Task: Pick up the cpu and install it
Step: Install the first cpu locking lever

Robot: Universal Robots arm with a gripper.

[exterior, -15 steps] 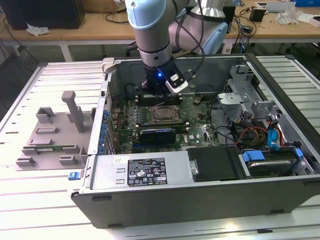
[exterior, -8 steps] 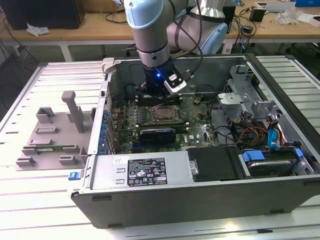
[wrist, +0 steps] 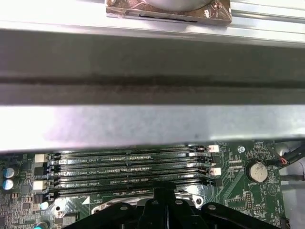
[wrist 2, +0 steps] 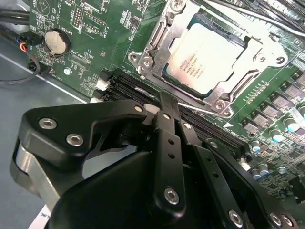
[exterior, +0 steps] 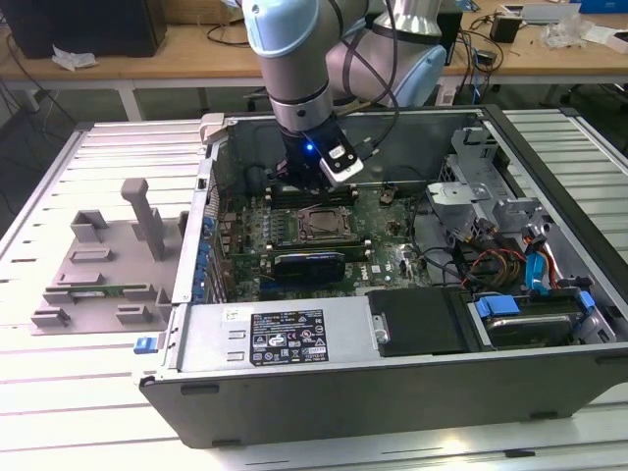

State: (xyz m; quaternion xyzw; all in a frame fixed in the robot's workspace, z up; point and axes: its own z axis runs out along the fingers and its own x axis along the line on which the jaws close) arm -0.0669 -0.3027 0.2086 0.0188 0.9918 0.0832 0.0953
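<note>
An open computer case is laid on its side on a ribbed metal table, with the green motherboard exposed inside. The cpu, a small flat square chip with a pale silver metal top, is seen in the second wrist view lying flat inside the socket frame, whose metal bracket surrounds its edges. It is judged to be light, stiff and smooth, and fragile on its underside, so it is best taken by two opposite edges and kept level, never pressed on one corner. The arm is lowered steeply into the case from the far side, wrist pointing almost straight down, just beyond the socket and above the memory slots. The end effector is seen with its black fingers drawn together and nothing between them, the tips hanging over the slots just beside the socket and apart from the chip. At the exterior view's left, a grey plastic fixture rests on the table beside the case.
</note>
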